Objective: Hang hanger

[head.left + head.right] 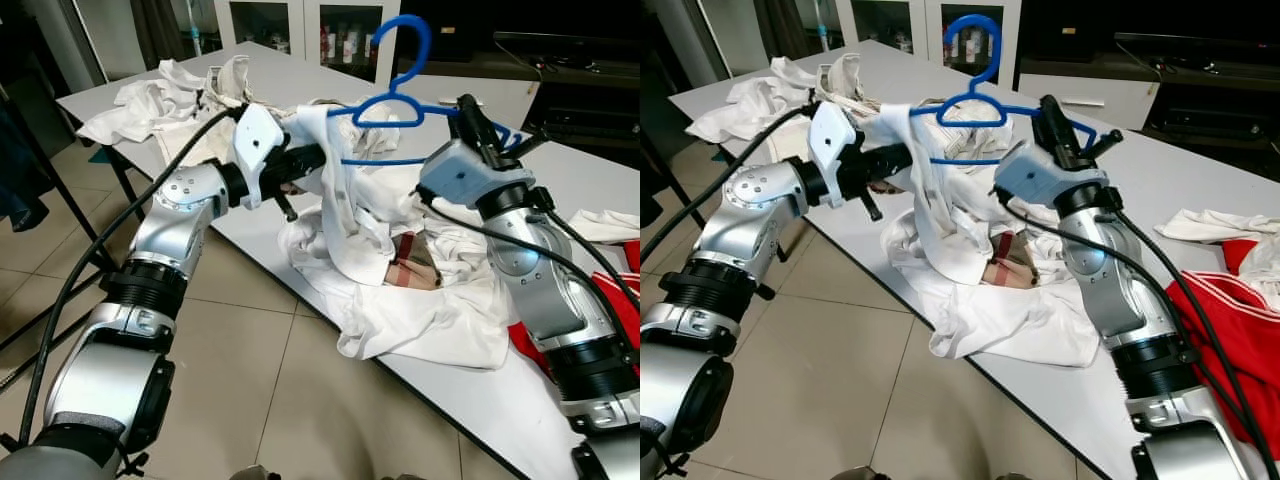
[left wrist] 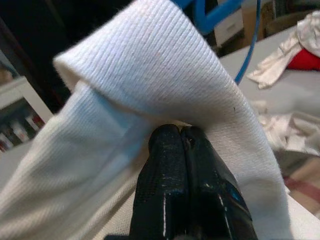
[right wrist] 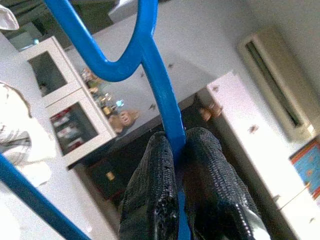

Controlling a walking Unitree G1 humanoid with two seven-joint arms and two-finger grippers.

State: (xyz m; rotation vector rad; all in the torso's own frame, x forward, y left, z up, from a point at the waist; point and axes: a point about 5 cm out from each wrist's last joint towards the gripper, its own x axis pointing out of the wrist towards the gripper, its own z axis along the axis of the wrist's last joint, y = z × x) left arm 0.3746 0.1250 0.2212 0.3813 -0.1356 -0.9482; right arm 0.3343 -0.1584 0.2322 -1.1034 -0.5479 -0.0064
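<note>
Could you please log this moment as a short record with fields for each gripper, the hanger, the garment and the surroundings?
left gripper: shut on white garment, holding it up at the hanger's left end
right gripper: shut on blue hanger
hanger: held above table, hook up
garment: partly draped on hanger, rest heaped on table
other cloth: white pile at far end, red cloth by right arm
</note>
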